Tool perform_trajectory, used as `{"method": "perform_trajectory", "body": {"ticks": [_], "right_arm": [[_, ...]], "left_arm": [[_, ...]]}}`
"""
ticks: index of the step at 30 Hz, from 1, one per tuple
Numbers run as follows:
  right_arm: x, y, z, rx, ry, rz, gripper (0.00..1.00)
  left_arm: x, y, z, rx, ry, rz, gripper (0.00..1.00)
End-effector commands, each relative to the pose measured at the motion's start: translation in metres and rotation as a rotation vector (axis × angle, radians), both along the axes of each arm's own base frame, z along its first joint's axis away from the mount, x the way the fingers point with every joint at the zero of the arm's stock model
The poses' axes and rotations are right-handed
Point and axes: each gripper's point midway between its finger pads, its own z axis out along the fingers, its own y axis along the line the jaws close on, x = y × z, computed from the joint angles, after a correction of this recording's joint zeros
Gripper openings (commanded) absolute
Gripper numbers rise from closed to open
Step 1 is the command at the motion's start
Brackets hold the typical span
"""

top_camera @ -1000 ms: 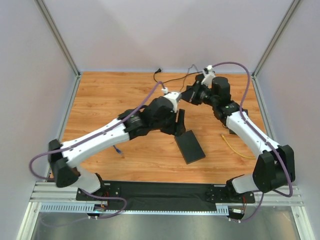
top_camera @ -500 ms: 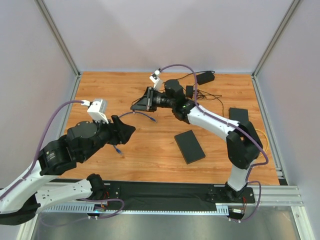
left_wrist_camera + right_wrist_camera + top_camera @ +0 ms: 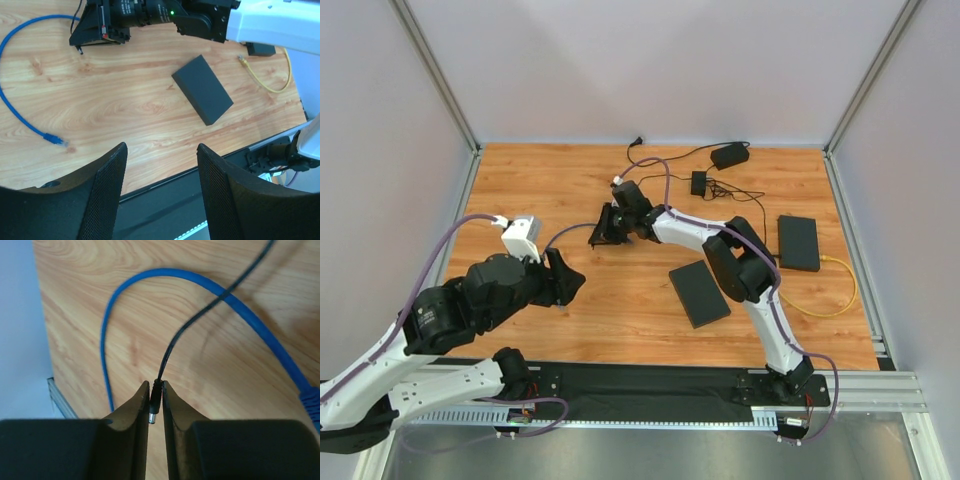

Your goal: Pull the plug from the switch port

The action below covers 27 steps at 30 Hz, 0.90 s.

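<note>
— Status of the right gripper (image 3: 155, 388)?

— Jaws closed on the barrel plug (image 3: 154, 402). The black sleeve is pinched between both fingertips, with the metal tip pointing back toward the wrist. The gripper sits over the bench (image 3: 520, 190), a little left of centre. A blue network cable (image 3: 165, 273) lies on the wood beneath it.

— And the switch (image 3: 700, 293)?

— Flat on the bench, right of centre, toward the near edge. It is well apart from the right jaws, and the plug is out of it. From here I cannot make out its sockets.

— Left gripper (image 3: 161, 148)?

— Jaws wide open, nothing between them. It hovers left of centre, in the near half of the bench. The switch lies beyond its fingertips, apart from them.
</note>
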Motion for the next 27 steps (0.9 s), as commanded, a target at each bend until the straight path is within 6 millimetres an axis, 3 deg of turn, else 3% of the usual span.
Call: {"method": "perform_trajectory", "body": {"ticks": [1, 8, 10, 11, 12, 14, 15, 19, 23, 24, 25, 26, 27], "right_arm": [[0.014, -0.004, 0.007, -0.070, -0.056, -0.016, 0.17], [0.005, -0.027, 0.005, -0.192, -0.045, 0.006, 0.47], [0.000, -0.035, 0.022, -0.198, -0.072, 0.015, 0.53], [-0.008, -0.043, 0.018, -0.221, -0.065, 0.020, 0.54], [-0.011, -0.048, 0.040, -0.209, -0.096, 0.019, 0.56], [-0.029, -0.073, 0.037, -0.285, -0.080, 0.032, 0.58], [-0.037, -0.083, 0.059, -0.281, -0.112, 0.025, 0.59], [-0.072, -0.140, 0.069, -0.397, -0.124, 0.004, 0.69], [-0.097, -0.195, 0.070, -0.453, -0.127, -0.046, 0.70], [-0.096, -0.212, 0.086, -0.424, -0.157, -0.091, 0.70], [-0.108, -0.229, 0.069, -0.450, -0.122, -0.100, 0.70], [-0.108, -0.245, 0.082, -0.421, -0.141, -0.154, 0.70], [-0.112, -0.255, 0.079, -0.419, -0.132, -0.174, 0.70]], "left_arm": [[-0.008, 0.000, -0.016, 0.009, 0.048, -0.019, 0.66], [-0.014, 0.007, -0.031, -0.010, 0.083, -0.001, 0.67], [-0.018, 0.006, -0.031, -0.017, 0.095, -0.015, 0.66], [-0.020, 0.008, -0.032, -0.008, 0.104, -0.017, 0.67], [-0.020, 0.009, -0.030, -0.008, 0.104, -0.017, 0.67], [-0.023, 0.012, -0.033, 0.010, 0.120, -0.017, 0.68], [-0.024, 0.013, -0.033, 0.014, 0.125, -0.015, 0.68], [-0.028, 0.013, -0.045, 0.003, 0.166, -0.007, 0.69], [-0.031, -0.003, -0.055, 0.005, 0.208, -0.053, 0.70], [-0.031, -0.007, -0.056, 0.013, 0.216, -0.063, 0.70], [-0.029, -0.015, -0.060, 0.026, 0.232, -0.074, 0.70], [-0.031, -0.022, -0.063, 0.028, 0.249, -0.105, 0.69], [-0.030, -0.028, -0.066, 0.029, 0.258, -0.118, 0.68]]}}
